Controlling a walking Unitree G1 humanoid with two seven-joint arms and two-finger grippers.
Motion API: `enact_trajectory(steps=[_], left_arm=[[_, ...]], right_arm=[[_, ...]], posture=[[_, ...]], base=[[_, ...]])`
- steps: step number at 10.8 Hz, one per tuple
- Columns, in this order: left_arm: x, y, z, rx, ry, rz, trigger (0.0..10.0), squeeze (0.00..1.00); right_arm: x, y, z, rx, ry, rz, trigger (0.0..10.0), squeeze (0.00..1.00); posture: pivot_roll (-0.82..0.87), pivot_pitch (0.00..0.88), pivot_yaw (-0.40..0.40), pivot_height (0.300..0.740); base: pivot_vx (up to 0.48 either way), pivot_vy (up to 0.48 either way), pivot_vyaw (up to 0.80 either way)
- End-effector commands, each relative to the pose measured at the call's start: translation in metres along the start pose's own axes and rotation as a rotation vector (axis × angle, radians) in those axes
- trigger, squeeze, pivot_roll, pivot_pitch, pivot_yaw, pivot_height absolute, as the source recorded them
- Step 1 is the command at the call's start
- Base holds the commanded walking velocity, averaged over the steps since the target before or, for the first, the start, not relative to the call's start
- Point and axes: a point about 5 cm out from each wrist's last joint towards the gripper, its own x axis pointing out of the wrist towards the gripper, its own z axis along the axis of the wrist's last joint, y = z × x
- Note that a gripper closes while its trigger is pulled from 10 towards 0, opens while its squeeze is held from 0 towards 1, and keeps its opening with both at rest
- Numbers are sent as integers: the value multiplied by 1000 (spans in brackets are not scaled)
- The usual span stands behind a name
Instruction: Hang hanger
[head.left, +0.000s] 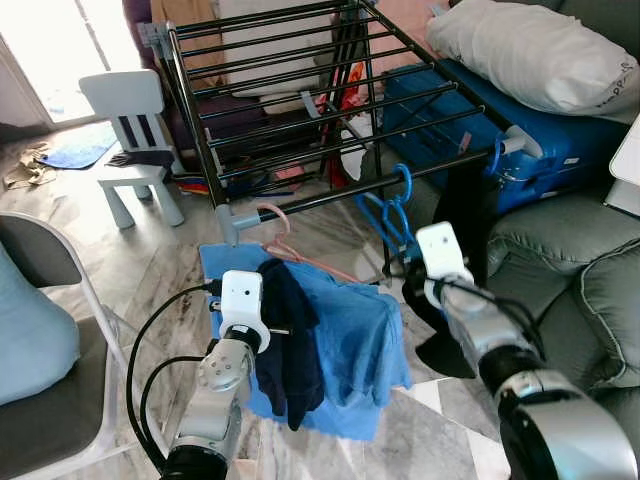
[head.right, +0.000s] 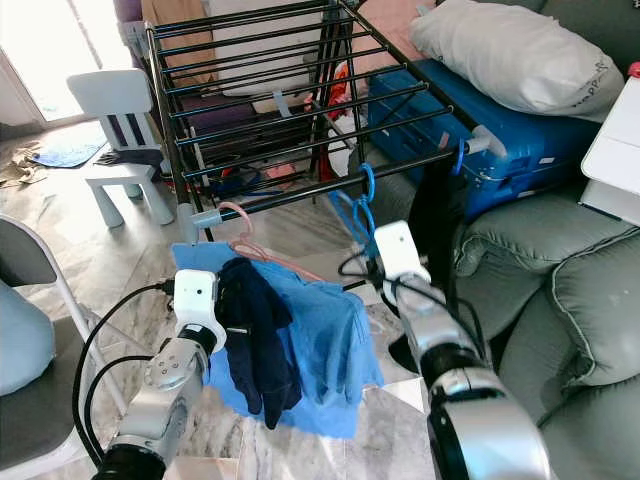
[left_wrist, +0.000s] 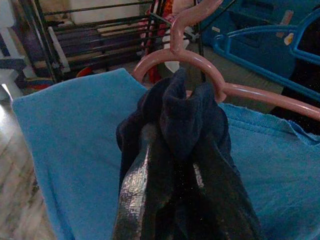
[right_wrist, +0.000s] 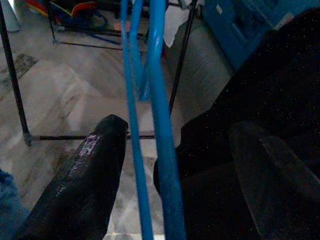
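While your left end effector (head.left: 272, 325) grips the dark garment bunched at the pink hanger (left_wrist: 200, 65), hook near the rack rail (head.left: 330, 196) | right end effector (right_wrist: 170, 175) wide, straddling blue hanger (right_wrist: 160, 100) already hung.

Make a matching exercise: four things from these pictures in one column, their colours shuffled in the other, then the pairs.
Things:
1. hanger on the rack's left corner
2. hanger on the front rail
3. child's chair
4. suitcase

Colours:
A. white
B. dark blue
C. pink
D. bright blue

Pairs: 1-C, 2-D, 3-A, 4-B
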Motion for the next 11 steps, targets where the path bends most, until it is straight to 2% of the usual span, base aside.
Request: enact_trajectory(steps=[1,2,3,5,7,11], left_arm=[[3,2,4,3,-15,13,10000,0],[3,1,4,2,-13,13,10000,0],[3,1,3,0,-10,14,10000,0],[4,0,2,2,-3,12,10000,0],[4,-1,1,0,1,16,10000,0],[5,-4,1,1,2,9,10000,0]], right_arm=[[2,-1,7,-8,-12,4,10000,0],[2,-3,7,-4,-10,8,10000,0],[3,-3,8,13,-3,20,0,0],[4,-7,10,33,12,24,0,0],[3,-14,5,27,42,26,1451,0],[1,-20,-1,15,60,28,1412,0]], posture=[[-107,0,34,740],[-106,0,31,740],[-106,0,29,740],[-106,0,25,740],[-108,0,22,740],[-112,0,20,740]], base=[[0,0,0],[0,0,0],[0,0,0],[0,0,0],[0,0,0],[0,0,0]])
